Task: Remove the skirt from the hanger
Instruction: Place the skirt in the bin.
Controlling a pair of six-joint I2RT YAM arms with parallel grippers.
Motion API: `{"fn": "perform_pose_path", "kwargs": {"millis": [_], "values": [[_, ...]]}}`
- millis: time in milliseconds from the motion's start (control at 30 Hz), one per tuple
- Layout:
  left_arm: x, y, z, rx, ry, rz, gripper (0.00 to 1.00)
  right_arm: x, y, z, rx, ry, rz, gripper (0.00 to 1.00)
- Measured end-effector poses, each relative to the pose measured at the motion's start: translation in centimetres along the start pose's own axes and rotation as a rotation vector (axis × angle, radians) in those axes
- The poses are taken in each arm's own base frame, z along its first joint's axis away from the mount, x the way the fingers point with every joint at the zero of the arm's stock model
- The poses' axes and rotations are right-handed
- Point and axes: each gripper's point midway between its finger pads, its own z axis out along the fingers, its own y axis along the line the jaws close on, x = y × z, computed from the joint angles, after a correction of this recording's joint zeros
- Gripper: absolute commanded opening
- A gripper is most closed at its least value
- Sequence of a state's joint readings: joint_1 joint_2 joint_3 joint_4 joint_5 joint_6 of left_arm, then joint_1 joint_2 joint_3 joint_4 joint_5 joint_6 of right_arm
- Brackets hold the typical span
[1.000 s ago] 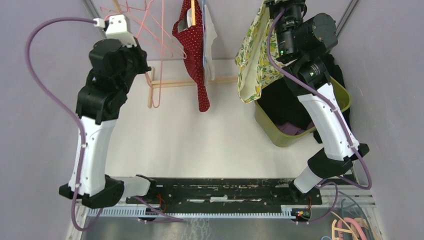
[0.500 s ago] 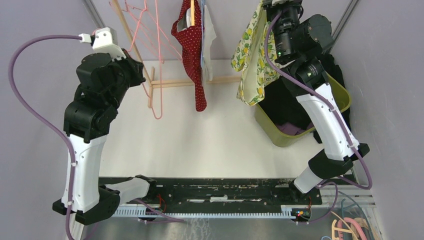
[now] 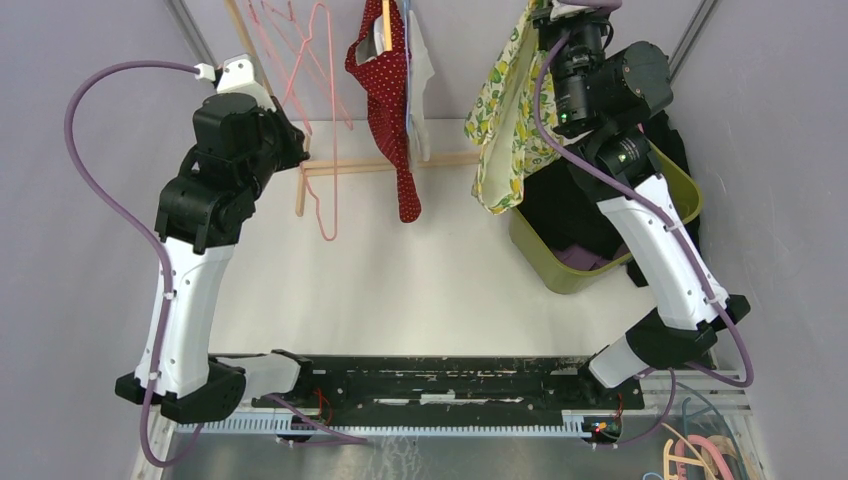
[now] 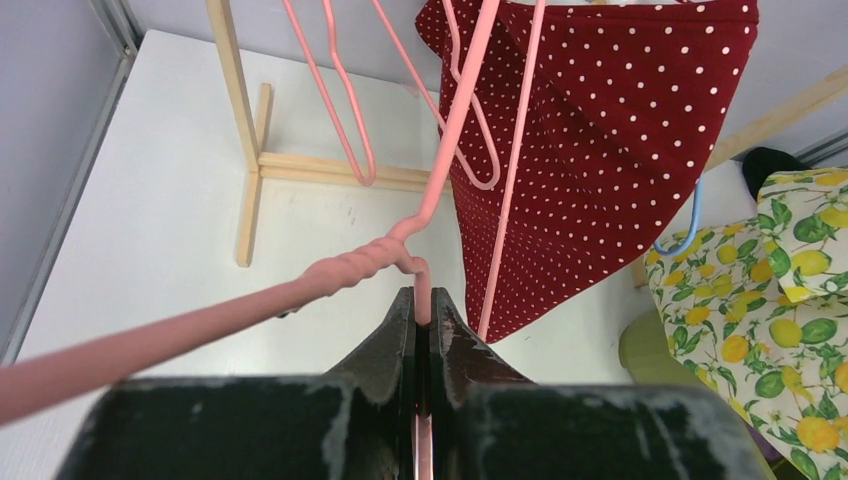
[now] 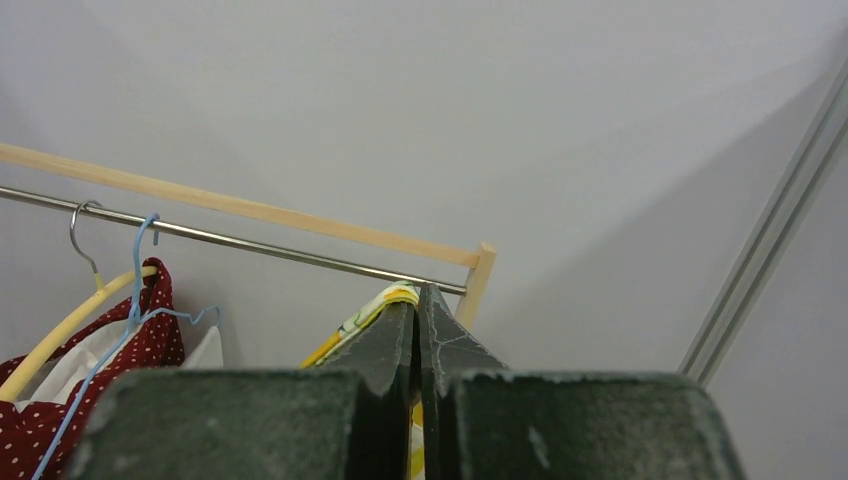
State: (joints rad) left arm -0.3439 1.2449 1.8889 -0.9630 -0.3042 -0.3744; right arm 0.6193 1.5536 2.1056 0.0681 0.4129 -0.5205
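Note:
The skirt is yellow-and-green lemon print. My right gripper is shut on its top edge and holds it high by the right end of the rack, above the green bin; the cloth shows at the fingertips in the right wrist view, where the gripper is closed. My left gripper is shut on a bare pink wire hanger, pinched just below its twisted neck in the left wrist view, gripper. The skirt's edge shows at the far right there.
A red polka-dot garment and a white one hang on the rack rail. More pink hangers hang at the left. The wooden rack base crosses the table. A green bin holds dark clothes.
My left arm has swung back to the right with the pink hanger, whose lower loop now hangs further right and lower. The right arm and skirt have barely shifted.

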Motion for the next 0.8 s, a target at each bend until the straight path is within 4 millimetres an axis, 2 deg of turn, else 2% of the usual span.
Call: {"fn": "perform_pose_path", "kwargs": {"millis": [233, 533, 800], "values": [[0.2, -0.2, 1.3, -0.016, 0.019, 0.006, 0.03, -0.1, -0.3, -0.2, 0.01, -0.011, 0.004, 0.01], [-1.4, -2.4, 6.0, -0.059, 0.032, 0.027, 0.03, 0.3, -0.6, -0.3, 0.014, -0.003, -0.004, 0.01], [-1.4, -2.7, 8.1, -0.115, 0.04, 0.065, 0.03, -1.0, -1.9, -1.0, 0.03, -0.024, -0.011, 0.01]]}}
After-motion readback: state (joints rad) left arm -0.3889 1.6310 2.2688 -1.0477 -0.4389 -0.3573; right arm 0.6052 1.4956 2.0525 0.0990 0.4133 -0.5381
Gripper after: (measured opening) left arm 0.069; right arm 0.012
